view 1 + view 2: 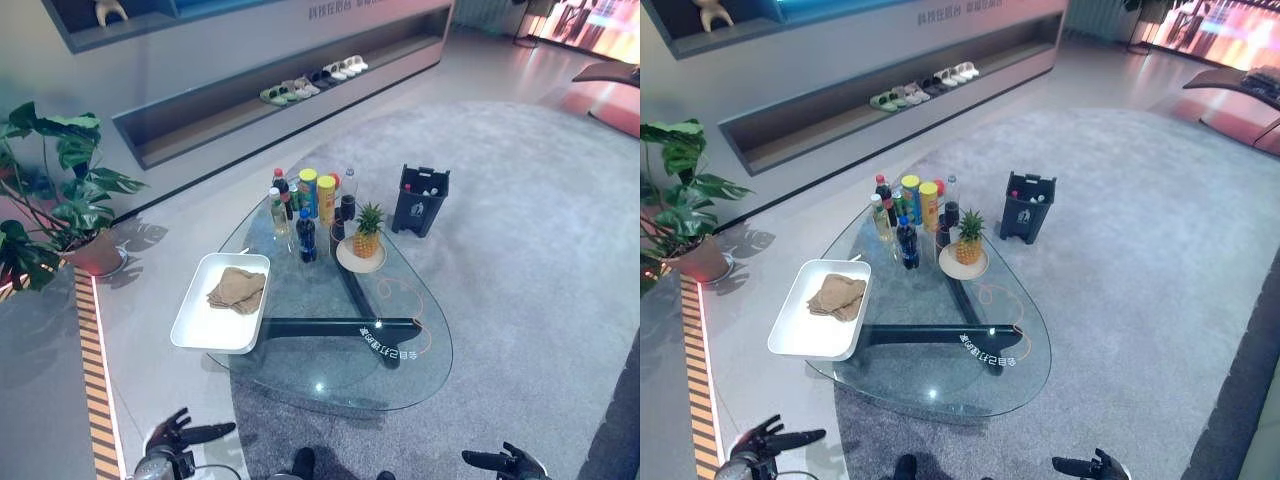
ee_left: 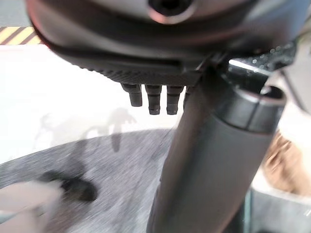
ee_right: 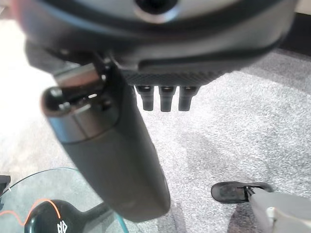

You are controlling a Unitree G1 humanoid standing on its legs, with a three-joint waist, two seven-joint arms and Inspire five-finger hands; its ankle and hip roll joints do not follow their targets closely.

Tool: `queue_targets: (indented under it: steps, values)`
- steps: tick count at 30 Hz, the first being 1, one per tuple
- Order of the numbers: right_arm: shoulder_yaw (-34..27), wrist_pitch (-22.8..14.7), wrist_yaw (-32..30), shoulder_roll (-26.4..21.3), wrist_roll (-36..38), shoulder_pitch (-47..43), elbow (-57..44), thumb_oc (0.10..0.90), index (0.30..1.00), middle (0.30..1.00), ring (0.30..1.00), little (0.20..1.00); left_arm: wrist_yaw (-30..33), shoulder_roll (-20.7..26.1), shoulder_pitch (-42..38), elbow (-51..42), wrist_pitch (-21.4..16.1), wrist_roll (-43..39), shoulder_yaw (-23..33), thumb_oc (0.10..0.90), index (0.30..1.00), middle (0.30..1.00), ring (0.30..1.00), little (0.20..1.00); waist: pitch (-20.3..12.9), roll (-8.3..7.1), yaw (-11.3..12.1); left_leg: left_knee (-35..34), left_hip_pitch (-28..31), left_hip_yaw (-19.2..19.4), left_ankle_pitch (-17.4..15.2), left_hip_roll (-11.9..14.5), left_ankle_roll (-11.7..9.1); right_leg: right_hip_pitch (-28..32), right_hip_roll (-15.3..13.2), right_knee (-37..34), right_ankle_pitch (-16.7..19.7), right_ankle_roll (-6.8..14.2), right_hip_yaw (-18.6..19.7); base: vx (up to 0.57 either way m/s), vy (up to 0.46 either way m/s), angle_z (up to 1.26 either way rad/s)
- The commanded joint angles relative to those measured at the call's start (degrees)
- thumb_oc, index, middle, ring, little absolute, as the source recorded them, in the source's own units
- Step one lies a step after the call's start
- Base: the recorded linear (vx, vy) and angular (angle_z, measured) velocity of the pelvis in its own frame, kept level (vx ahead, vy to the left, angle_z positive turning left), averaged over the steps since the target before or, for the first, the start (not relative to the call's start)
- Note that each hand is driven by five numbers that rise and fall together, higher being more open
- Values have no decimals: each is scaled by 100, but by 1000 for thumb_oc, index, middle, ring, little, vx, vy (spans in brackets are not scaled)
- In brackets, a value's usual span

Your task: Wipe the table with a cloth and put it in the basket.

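- the left hand (image 1: 178,434) sits at 7 o'clock in the head views, dark and jointed, fingers spread and straight, holding nothing, hovering above the pale floor well short of the table.
- the right hand (image 1: 505,462) shows at 5 o'clock, fingers stretched out toward the left and relaxed, empty, above the grey carpet (image 1: 530,230); its wrist view shows a smooth matte thumb and short ribbed fingers hanging loose.
- the table (image 1: 400,370) is clear glass, a rounded triangle on a dark crossed base, with an orange line curling under its right side.
- at 9 o'clock on the glass lies a white tray (image 1: 192,322), a glossy rounded rectangle with a raised rim, overhanging the table's left edge.
- the cloth (image 1: 238,289) lies inside that tray toward its far end, tan, soft and crumpled into loose folds, untouched by either hand.
- at the far centre stands a pineapple (image 1: 368,231), scaly and yellow with a spiky green crown, upright on a round pale plate (image 1: 350,262).
- just left of it cluster the bottles (image 1: 306,236), dark and clear plastic, beside tall yellow cans (image 1: 325,198).
- beyond the table at 1 o'clock, a dark boxy bin (image 1: 421,200) stands on the carpet.
- at 10 o'clock, a broad-leaved plant (image 1: 55,190) in a pink pot.
- furthest off, slippers (image 1: 312,81) line a long recessed shelf.
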Motion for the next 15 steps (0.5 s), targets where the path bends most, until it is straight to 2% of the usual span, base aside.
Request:
queue_targets:
  steps: [1, 2, 4, 15]
  values:
    - [247, 8, 83, -164, -323, 109, 65, 800, 900, 900, 900, 900, -249, 131, -241, 212, 145, 403, 30, 800, 900, 900, 900, 900, 2, 38, 8, 68, 229, 238, -465, -108, 37, -298, -145, 460, 55, 267, 102, 27, 5, -11]
    - [320, 61, 97, -132, -347, 114, 98, 800, 900, 900, 900, 900, -311, 95, -245, 257, 327, 438, -56, 800, 900, 900, 900, 900, -2, 39, -7, 65, 260, 248, -483, -101, 43, -285, -152, 461, 52, 272, 99, 19, 1, -8]
    - [367, 83, 172, -92, -431, 127, 149, 800, 900, 900, 900, 900, -331, 45, -220, 333, 409, 586, -117, 800, 900, 900, 900, 900, -4, 37, -27, 56, 304, 269, -505, -94, 56, -251, -161, 443, 56, 276, 93, 9, 0, -2]
    - [694, 231, 360, 92, -608, 66, 171, 800, 900, 900, 900, 900, -493, -139, -207, 383, 609, 731, -366, 800, 900, 900, 900, 900, -27, 45, -54, 26, 416, 281, -544, -54, 61, -162, -159, 398, 60, 270, 111, 2, 0, -7]
